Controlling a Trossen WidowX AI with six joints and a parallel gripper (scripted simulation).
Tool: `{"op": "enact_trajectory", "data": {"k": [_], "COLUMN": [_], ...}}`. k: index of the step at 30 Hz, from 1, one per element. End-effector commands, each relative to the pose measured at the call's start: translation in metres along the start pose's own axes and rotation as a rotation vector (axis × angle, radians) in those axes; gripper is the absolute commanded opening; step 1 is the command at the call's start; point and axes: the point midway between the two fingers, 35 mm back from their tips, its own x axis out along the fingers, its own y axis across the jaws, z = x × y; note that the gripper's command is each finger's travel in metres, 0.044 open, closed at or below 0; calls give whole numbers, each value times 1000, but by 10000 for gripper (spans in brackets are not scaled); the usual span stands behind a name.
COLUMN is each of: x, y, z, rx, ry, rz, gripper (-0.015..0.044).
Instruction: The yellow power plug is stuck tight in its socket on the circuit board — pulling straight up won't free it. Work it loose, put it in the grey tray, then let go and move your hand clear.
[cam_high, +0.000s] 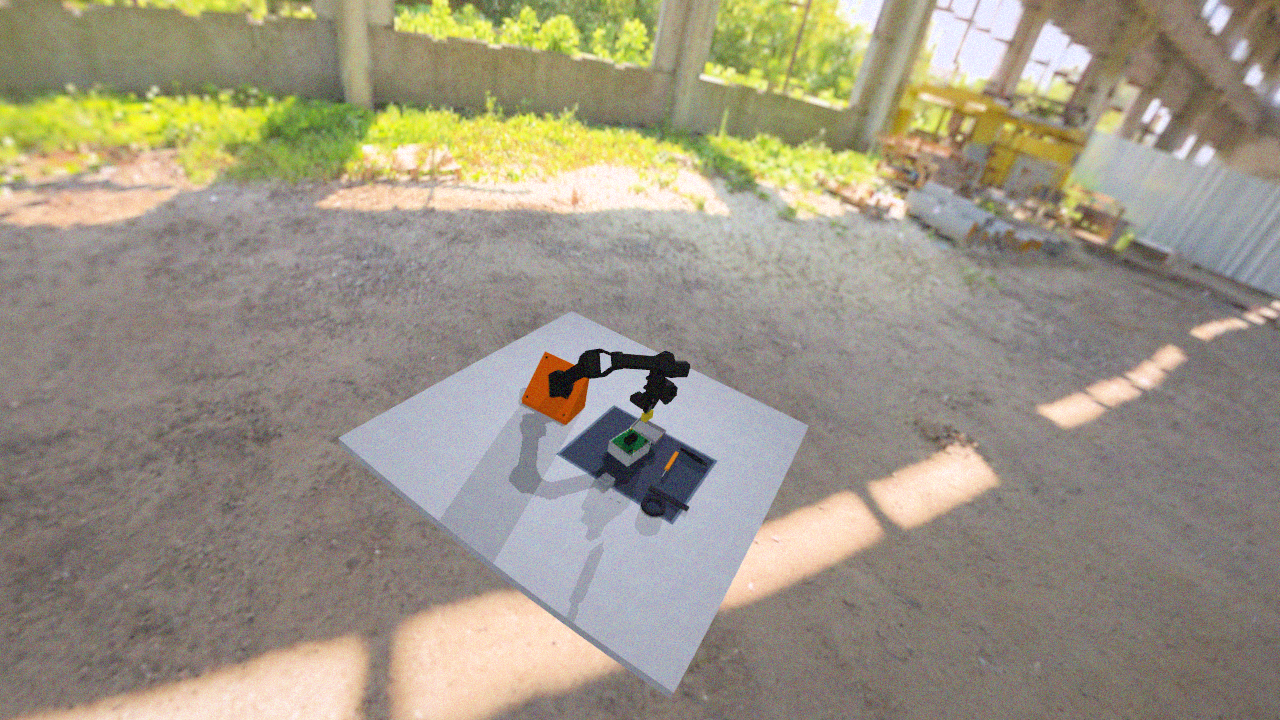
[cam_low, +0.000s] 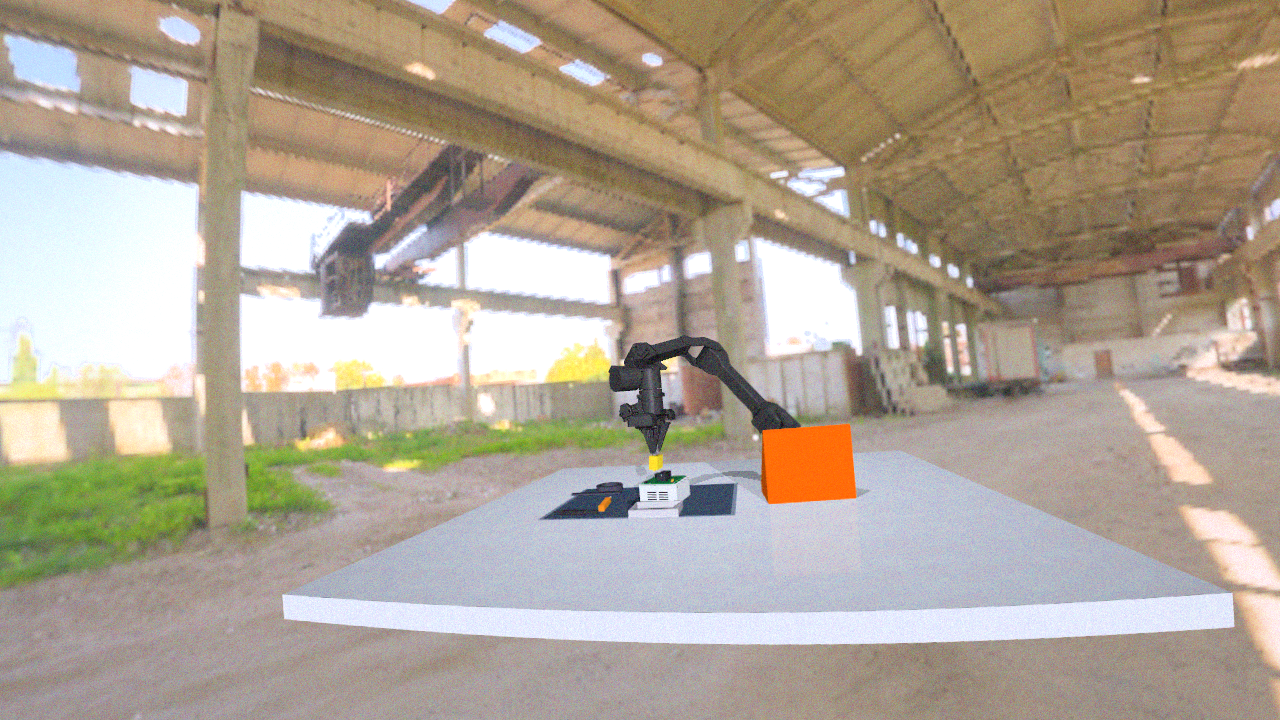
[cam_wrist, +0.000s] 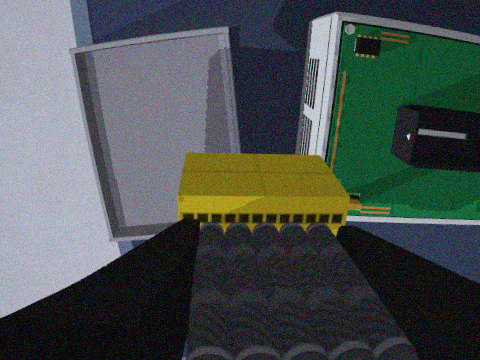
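My gripper (cam_high: 647, 411) (cam_low: 656, 454) (cam_wrist: 268, 240) is shut on the yellow plug (cam_high: 646, 417) (cam_low: 656, 463) (cam_wrist: 260, 180), which hangs in the air, apart from its socket. The black socket (cam_low: 663, 475) (cam_wrist: 440, 150) is empty on the green circuit board (cam_high: 640, 445) (cam_wrist: 375, 85) in its white housing. The grey tray (cam_low: 655, 511) (cam_wrist: 99, 130) lies beside the housing, left of it in the wrist view, and looks empty where visible. There the plug overlaps the tray's near right corner and the housing's left edge. The plug hides that corner.
A dark mat (cam_high: 586, 447) (cam_low: 716, 498) lies under the housing. An orange-handled tool (cam_high: 670, 461) (cam_low: 605, 504), a thin black item (cam_high: 692, 454) and a black ring-shaped object (cam_high: 652, 506) (cam_low: 609, 486) lie farther along it. An orange block (cam_high: 554, 394) (cam_low: 809, 463) stands by the arm's base.
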Motion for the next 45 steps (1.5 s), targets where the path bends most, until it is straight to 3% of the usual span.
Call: {"op": "enact_trajectory", "data": {"k": [1,17,27,45], "x": [-1,0,33,55], "y": [14,45,45,46], "z": [-2,-8,-8,-7], "rx": [3,4,4,4], "ry": [-1,-1,-2,-2], "rz": [5,7,6,6], "gripper": [0,0,0,0]}}
